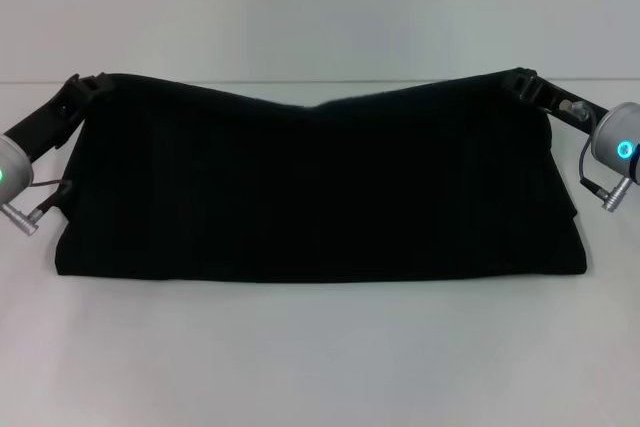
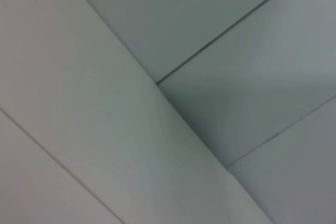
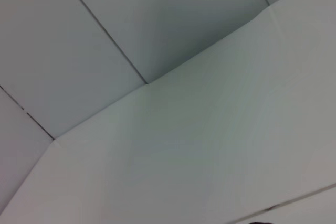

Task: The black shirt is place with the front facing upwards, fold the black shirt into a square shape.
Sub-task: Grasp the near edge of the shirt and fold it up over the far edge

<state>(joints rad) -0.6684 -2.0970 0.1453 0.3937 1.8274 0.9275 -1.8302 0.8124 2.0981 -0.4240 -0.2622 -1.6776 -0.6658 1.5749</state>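
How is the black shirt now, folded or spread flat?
Partly folded: the black shirt forms a wide band, its far corners at the left gripper and right gripper, no print showing.

Black end effectors, silver wrists with cyan lights, thin cables

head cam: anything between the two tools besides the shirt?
No. In the head view only the black shirt spans from the left tool to the right tool, its top edge sagging mid-span. No other object shows there.
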